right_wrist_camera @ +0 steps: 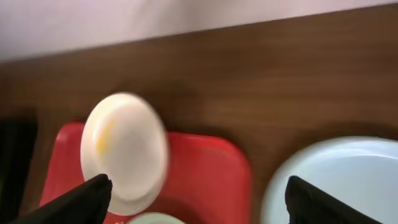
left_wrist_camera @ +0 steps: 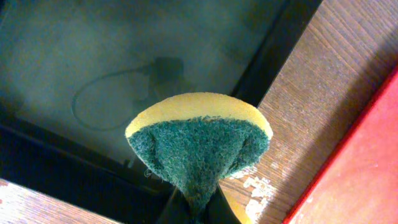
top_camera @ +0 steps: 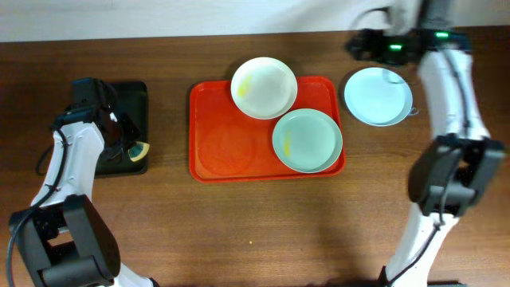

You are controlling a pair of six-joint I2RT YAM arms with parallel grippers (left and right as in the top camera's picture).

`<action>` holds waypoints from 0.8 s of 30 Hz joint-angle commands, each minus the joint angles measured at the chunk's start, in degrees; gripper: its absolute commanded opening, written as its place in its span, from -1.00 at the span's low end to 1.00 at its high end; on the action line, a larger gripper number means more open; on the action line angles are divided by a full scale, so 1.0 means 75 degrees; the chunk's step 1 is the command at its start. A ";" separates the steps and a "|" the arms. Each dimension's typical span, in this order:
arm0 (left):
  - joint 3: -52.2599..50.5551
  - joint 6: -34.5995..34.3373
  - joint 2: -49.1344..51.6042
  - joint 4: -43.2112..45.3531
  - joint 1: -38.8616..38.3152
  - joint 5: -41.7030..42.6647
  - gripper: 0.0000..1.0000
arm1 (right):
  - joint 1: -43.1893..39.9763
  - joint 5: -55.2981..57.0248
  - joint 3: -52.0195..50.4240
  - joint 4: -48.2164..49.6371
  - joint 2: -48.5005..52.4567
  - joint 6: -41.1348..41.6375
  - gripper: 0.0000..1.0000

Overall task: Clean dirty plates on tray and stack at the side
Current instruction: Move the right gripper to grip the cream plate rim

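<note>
Plates: cream-white round plate (top_camera: 264, 87) and pale mint-green plate (top_camera: 307, 140) lie on the red-orange plastic tray (top_camera: 223, 143); second mint-green plate (top_camera: 378, 96) sits beside it. Left gripper (left_wrist_camera: 196, 214) clenches a yellow-green sponge (left_wrist_camera: 199, 140); right gripper (right_wrist_camera: 198, 186) gapes, released.

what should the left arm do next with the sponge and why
Probably carry the sponge, pinched in the left gripper over the black tray, across to the cream plate on the red tray. That plate shows a yellow smear, as does the tray's mint plate; the other mint plate already sits off the tray.
</note>
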 commanded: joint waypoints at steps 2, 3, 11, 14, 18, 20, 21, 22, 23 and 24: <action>0.0102 0.0122 -0.0152 0.0023 0.0023 -0.0082 -1.00 | 0.1953 0.2416 0.0009 0.0766 0.1186 0.0017 0.82; 0.0102 0.0125 -0.0152 0.0023 0.0023 -0.0085 -1.00 | 0.2212 0.2600 0.0009 0.0965 0.1416 0.0017 0.81; 0.0102 0.0122 -0.0152 0.0020 0.0023 -0.0052 -1.00 | 0.2614 0.3602 -0.0254 0.0402 0.1821 0.2060 0.18; 0.0102 0.0122 -0.0152 0.0020 0.0023 -0.0052 -1.00 | 0.2614 0.3401 -0.0321 0.0379 0.1821 0.2250 -0.14; 0.0102 0.0122 -0.0152 0.0020 0.0023 -0.0052 -1.00 | 0.2763 0.2722 -0.0321 0.0737 0.1824 0.1766 -0.92; 0.0102 0.0122 -0.0152 0.0020 0.0023 -0.0052 -1.00 | 0.2999 0.1775 -0.0321 0.0816 0.1824 0.1207 -0.92; 0.0102 0.0122 -0.0152 0.0023 0.0023 -0.0052 -1.00 | 0.3147 0.1259 -0.0321 0.0784 0.1824 0.0764 -0.92; 0.0102 0.0122 -0.0152 0.0023 0.0023 -0.0055 -1.00 | 0.3433 0.1169 -0.0321 0.0484 0.1824 0.0341 -0.92; 0.0102 0.0122 -0.0152 0.0020 0.0023 -0.0055 -1.00 | 0.3692 0.1760 -0.0321 -0.0055 0.1824 0.0335 -0.92; 0.0102 0.0122 -0.0152 0.0023 0.0023 -0.0055 -1.00 | 0.3780 0.1891 -0.0321 -0.0399 0.1824 0.0265 -0.92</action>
